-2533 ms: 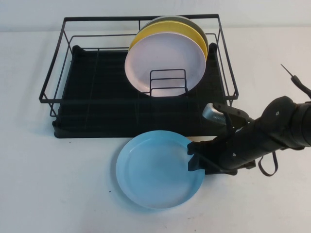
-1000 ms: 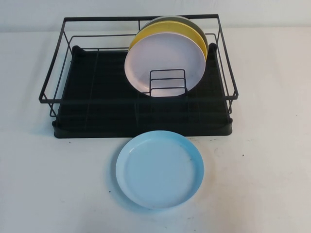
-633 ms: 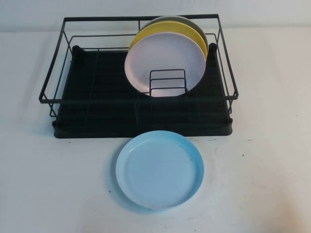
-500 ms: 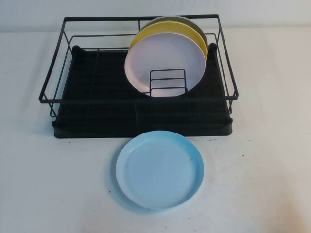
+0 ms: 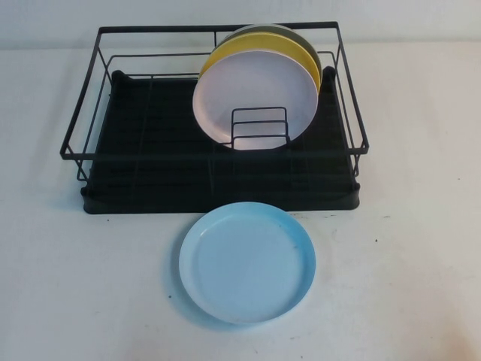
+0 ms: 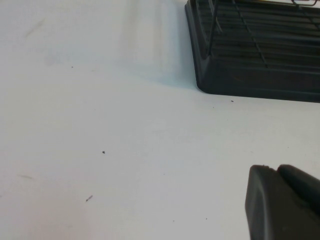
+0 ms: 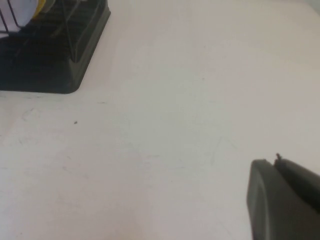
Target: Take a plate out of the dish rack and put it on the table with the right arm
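The sky-blue plate (image 5: 247,262) lies flat on the off-white table (image 5: 421,286), just in front of the black wire dish rack (image 5: 214,173). Neither arm appears in the high view. My right gripper (image 7: 276,162) is shut with nothing in it, hovering over bare table off the rack's corner (image 7: 70,60). My left gripper (image 6: 274,169) is also shut and empty, above bare table near the rack's other front corner (image 6: 240,80).
A pale lilac plate (image 5: 254,98), a yellow plate (image 5: 225,47) and a dark one behind them stand upright in the rack against a small wire divider (image 5: 259,128). Open table lies left, right and in front of the blue plate.
The right arm, which stood at the blue plate's right rim 2.5 s ago, has withdrawn out of the high view. Over the last second no plate has moved, nor has the rack.
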